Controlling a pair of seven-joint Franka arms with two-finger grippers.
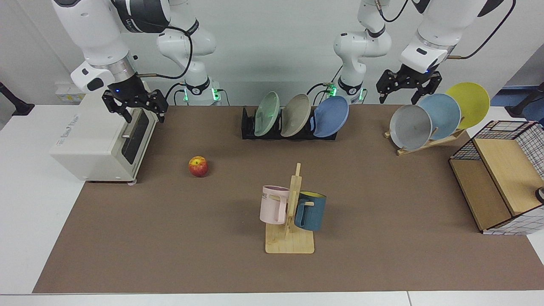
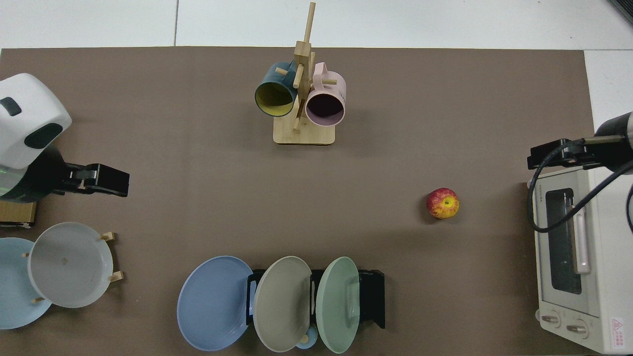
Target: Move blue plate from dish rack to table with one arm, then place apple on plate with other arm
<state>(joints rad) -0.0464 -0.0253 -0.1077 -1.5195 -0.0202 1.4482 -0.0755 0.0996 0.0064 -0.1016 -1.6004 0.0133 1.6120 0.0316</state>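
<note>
Left end effector: hangs in the air at the far right of the facing view, above the grey plate on the wooden rack; fingers spread wide, holding nothing.
Right end effector: hangs at the far left of the facing view, over the top front edge of the toaster oven; fingers also spread wide and empty.
Same end effectors from above: the left one points inward from the left edge, the right one sits at the right edge over the oven; finger spread is hard to judge here.
Blue plate: stands on edge, leaning, in the rightmost slot of the dish rack as the facing view shows it.
Dish rack: black, at the far middle of the desk; also holds a beige plate and a pale green plate.
Apple: sits alone on the brown mat, near the oven's right side, well apart from the rack.
Desk: brown mat with white borders.
Mug stand: wooden, near the middle, with a pink mug and a dark blue mug hung on it.
Wooden rack: far right, carrying a grey plate, a sky-blue plate and a yellow plate.
</note>
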